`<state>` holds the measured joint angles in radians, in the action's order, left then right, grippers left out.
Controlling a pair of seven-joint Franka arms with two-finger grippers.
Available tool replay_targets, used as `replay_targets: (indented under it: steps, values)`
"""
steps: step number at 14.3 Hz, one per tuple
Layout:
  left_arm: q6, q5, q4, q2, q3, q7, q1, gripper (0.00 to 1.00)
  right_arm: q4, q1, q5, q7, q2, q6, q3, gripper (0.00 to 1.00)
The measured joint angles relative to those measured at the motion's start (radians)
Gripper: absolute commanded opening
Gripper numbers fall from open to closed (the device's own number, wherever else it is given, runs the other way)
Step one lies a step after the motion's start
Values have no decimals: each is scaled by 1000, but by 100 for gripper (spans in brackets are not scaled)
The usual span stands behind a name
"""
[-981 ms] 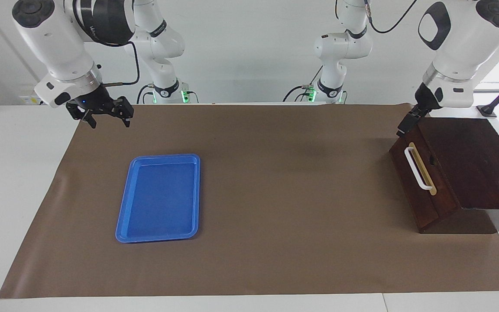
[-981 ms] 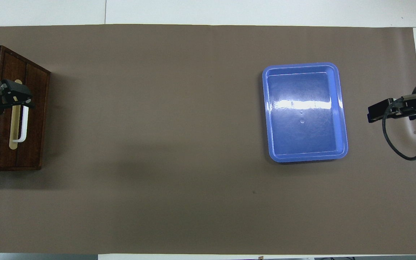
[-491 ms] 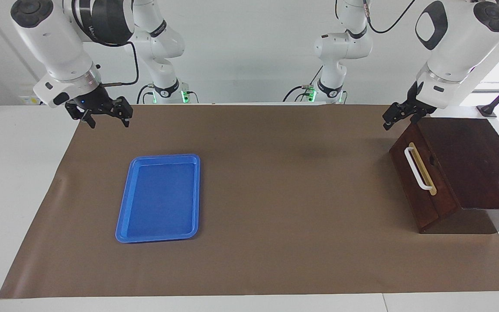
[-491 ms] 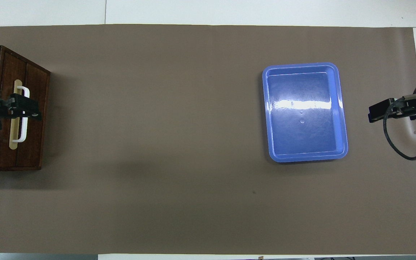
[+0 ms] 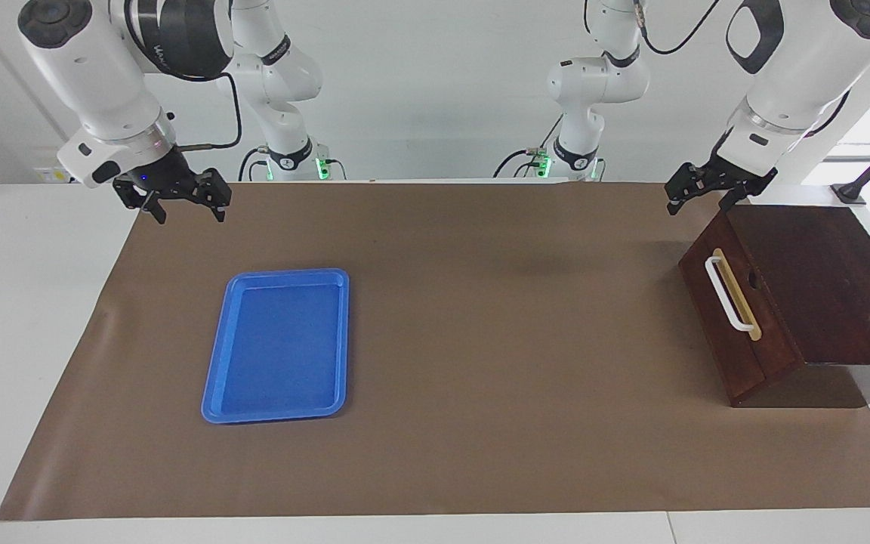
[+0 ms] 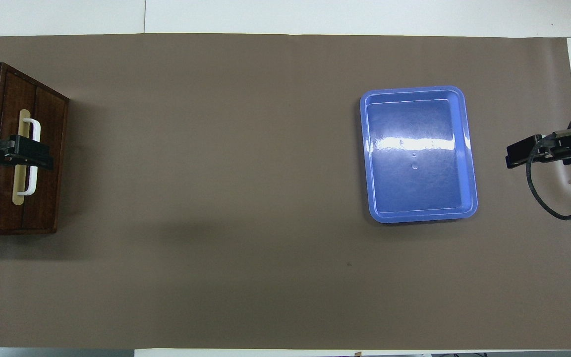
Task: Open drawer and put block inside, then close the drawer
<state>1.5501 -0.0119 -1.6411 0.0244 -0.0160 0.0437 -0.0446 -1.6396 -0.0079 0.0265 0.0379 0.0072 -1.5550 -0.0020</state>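
The drawer [image 5: 745, 355] is shut in its dark wooden box at the left arm's end of the table, with its white bar handle [image 5: 728, 295] facing the middle of the table. It also shows in the overhead view [image 6: 47, 198]. The yellow block is not in view. My left gripper [image 5: 701, 202] is open and empty, up in the air above the middle of the box's handle side; from overhead it [image 6: 35, 154] covers the handle [image 6: 31, 173]. My right gripper [image 5: 187, 211] is open and empty, and waits over the mat's edge at the right arm's end [image 6: 513, 154].
An empty blue plastic tray [image 5: 276, 347] lies on the brown paper mat toward the right arm's end, also in the overhead view [image 6: 417, 188]. The mat [image 5: 518, 340] covers most of the white table.
My left gripper has stayed above the box's handle side and turned, so both fingers now show above it. The drawer has stayed shut. My right arm has hardly moved.
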Motion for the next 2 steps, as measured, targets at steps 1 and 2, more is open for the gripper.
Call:
replay_targets:
  steps: [1,2]
  values:
    - [1,0,0,0,0,-1,0,100,0,0,0,0,0,0,0,100]
    - [1,0,0,0,0,-2,0,100,0,0,0,0,0,0,0,100]
